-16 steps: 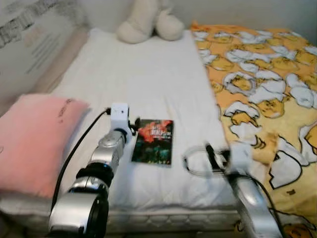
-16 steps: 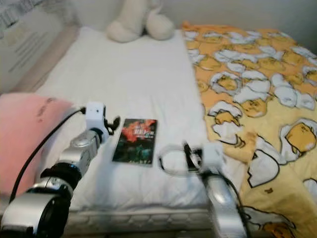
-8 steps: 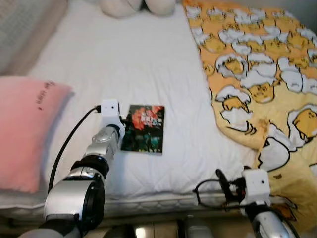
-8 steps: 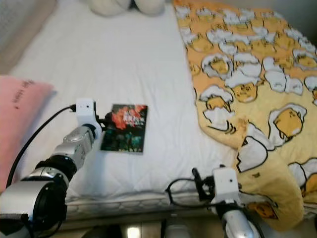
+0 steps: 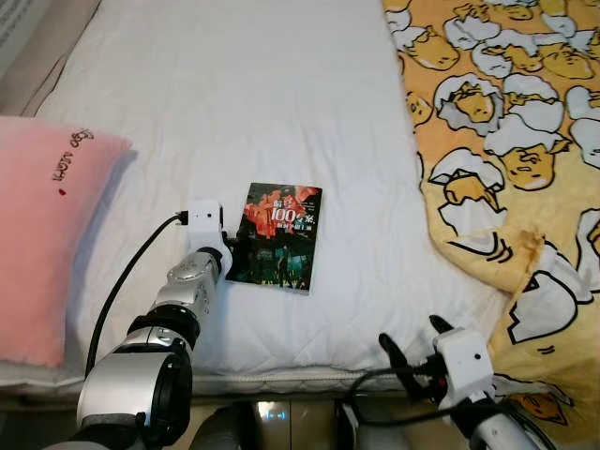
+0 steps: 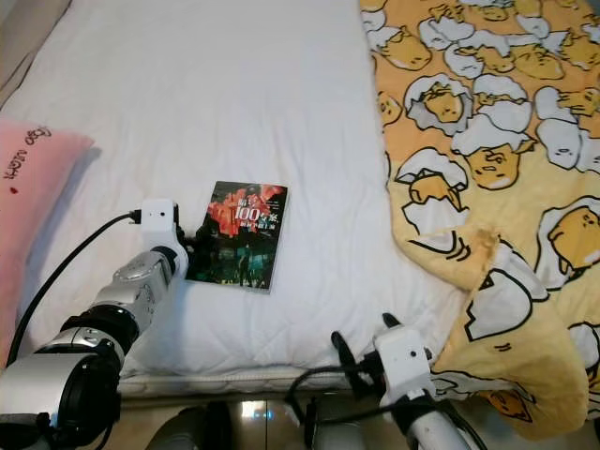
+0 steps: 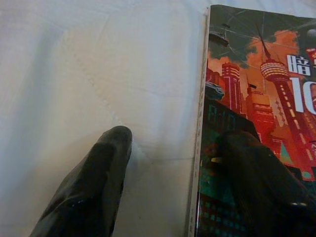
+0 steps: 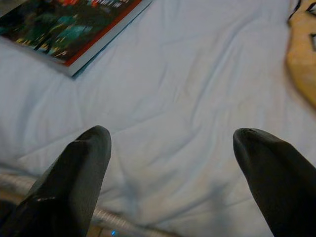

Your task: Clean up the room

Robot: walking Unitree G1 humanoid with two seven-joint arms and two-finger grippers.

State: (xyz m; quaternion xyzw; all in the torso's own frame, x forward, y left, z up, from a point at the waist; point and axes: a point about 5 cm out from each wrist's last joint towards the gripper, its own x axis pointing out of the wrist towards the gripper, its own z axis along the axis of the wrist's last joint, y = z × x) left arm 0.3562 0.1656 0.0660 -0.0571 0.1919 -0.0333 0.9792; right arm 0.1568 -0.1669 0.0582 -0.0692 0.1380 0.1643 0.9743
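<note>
On the white bed [image 5: 281,112], my left pincer [image 7: 173,173] stands spread astride the book's [image 5: 277,248] spine edge, book at three o'clock, long axis running twelve-to-six.

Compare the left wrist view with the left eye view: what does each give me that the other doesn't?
Left wrist view alone: the left gripper is open, one finger on the white sheet, the other over the book's cover, straddling its edge. Left eye view alone: the pink pillow, the yellow patterned blanket, and the right gripper, open at the mattress's near edge. Both: the book lying flat on the sheet.
</note>
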